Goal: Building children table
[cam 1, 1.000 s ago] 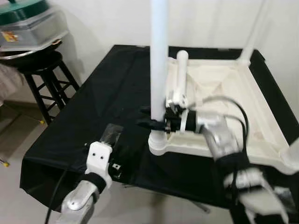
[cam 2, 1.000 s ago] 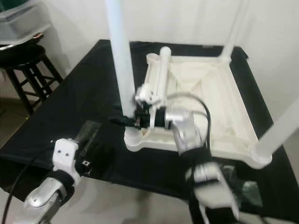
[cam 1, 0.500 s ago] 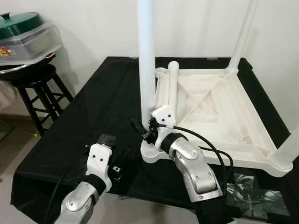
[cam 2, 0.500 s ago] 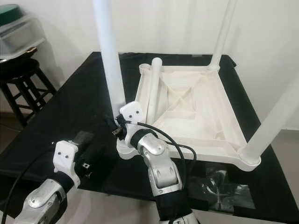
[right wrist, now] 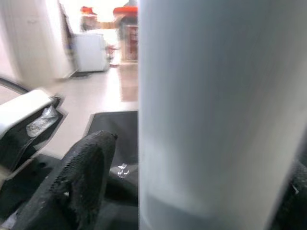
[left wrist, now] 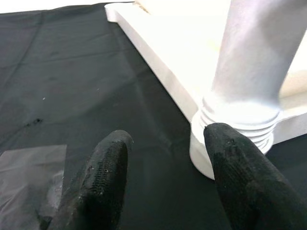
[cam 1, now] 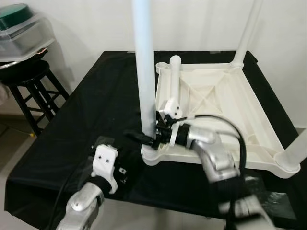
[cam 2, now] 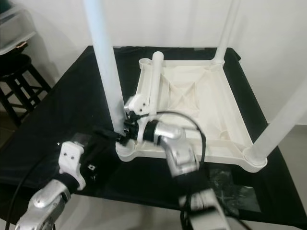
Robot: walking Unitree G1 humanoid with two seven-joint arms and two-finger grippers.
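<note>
A white children's table (cam 1: 225, 103) lies upside down on the black-covered table (cam 1: 96, 110). Three of its legs stand up: the near-left leg (cam 1: 144, 72), a far-right one (cam 1: 246, 33) and a near-right one (cam 1: 298, 152). One loose leg (cam 1: 173, 81) lies along the underside's left rim. My right gripper (cam 1: 145, 139) is open around the near-left leg just above its threaded socket (left wrist: 235, 120); one finger (right wrist: 81, 182) shows beside the leg (right wrist: 211, 110). My left gripper (left wrist: 168, 134) is open, low over the cloth just short of that socket, holding nothing.
At the far left, a black stool (cam 1: 33, 91) carries a clear container with a green lid (cam 1: 19, 24). Clear plastic wrap (cam 1: 268, 191) lies at the table's front right corner, and another piece (left wrist: 29, 167) beside my left gripper. A white wall stands behind.
The camera has shifted. My right forearm has swung out to the right while the gripper stays around the base of the near-left leg. The left gripper has held its place.
</note>
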